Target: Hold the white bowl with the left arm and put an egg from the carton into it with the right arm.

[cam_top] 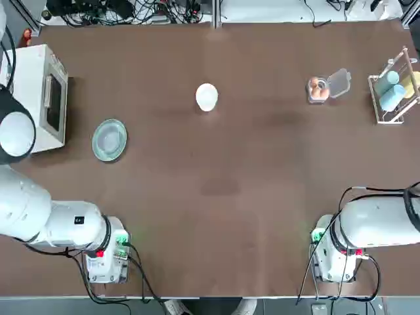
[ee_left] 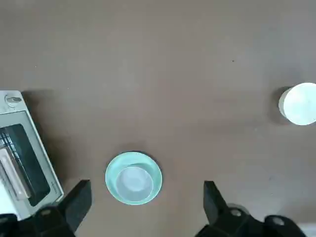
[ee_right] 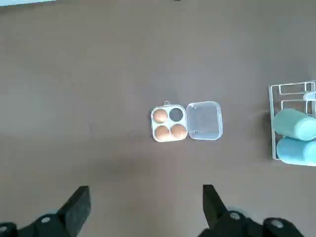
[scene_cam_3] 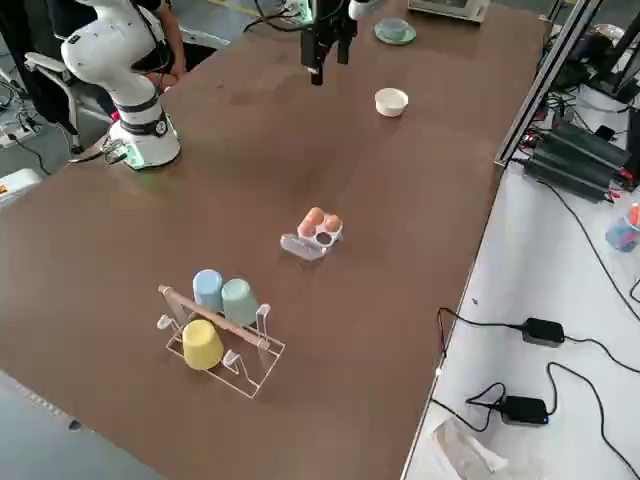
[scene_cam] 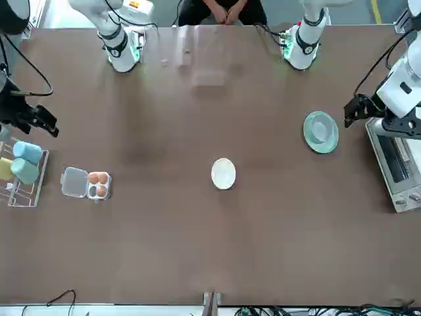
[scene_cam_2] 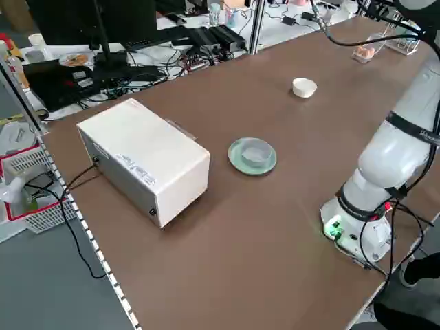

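There are 2 arms, 1 white bowl (cam_top: 207, 97), 1 carton (ee_right: 168, 123) and 3 eggs (ee_right: 162, 132) in its 4 sockets; the bare socket is the far one beside the lid (ee_right: 204, 121). Also on the tabletop (cam_top: 216, 216) are 1 pale-green dish (ee_left: 113, 182) bearing 1 clear bowl (ee_left: 134, 185), 1 white oven (cam_top: 49, 98) and 1 wire rack (scene_cam_3: 262, 378) with 3 cups: 1 blue (scene_cam_3: 208, 289), 1 blue-green (scene_cam_3: 239, 302), 1 yellow (scene_cam_3: 202, 345).

The white bowl stands upright near the middle from left to right, nearer the far edge than the robot's edge. Bare tabletop lies all round it, with open room towards the dish on its left and the carton on its right. The carton sits between the bowl and the rack, apart from both, with its lid swung open towards the rack. The rack is close to the right edge, the oven at the far left. 1 person (scene_cam: 223, 12) is behind the robot's edge.

The left gripper (ee_left: 148, 185) hangs raised near the oven and dish, jaws spread and holding nothing. The right gripper (ee_right: 147, 189) is raised at the right side, near the rack, its jaws also wide apart and bare.

The bowl is small, round, plain opaque white; the eggs are light brown with an orange tint, seated in the clear carton.
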Available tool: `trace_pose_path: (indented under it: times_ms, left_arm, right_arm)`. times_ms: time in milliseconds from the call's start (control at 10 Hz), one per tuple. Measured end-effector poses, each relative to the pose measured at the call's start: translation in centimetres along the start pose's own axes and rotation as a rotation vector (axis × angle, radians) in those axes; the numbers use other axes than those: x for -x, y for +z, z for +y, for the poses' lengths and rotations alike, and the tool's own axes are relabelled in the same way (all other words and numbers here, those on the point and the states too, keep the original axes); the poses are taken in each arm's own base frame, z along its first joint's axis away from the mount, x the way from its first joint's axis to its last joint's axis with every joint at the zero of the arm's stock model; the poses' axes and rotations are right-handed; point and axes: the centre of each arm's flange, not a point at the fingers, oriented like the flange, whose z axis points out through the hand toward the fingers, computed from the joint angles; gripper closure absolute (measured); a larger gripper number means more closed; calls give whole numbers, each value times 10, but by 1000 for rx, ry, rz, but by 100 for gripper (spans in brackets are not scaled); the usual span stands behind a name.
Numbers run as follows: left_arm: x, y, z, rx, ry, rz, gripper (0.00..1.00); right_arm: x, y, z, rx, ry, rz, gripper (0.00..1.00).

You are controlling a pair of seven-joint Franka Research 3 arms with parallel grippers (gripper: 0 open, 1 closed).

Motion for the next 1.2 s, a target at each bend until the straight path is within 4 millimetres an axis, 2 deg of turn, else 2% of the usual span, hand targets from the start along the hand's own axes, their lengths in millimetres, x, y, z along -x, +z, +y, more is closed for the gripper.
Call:
trace_pose_path:
  times_ms: [700, 900, 1000, 1200]
  left_arm:
    - [-2, 4, 9, 8, 19, -9, 0]
    - [-16, 31, 3, 24, 65, -43, 0]
    - [-26, 46, -7, 48, 127, -37, 0]
    - [-39, 66, -36, 127, 276, -12, 0]
  right_arm:
    - [-1, 3, 1, 1, 4, -4, 0]
    - [-8, 24, 3, 4, 9, -37, 0]
    - [-14, 42, 3, 7, 11, -55, 0]
    - [-32, 88, 2, 12, 12, -97, 0]
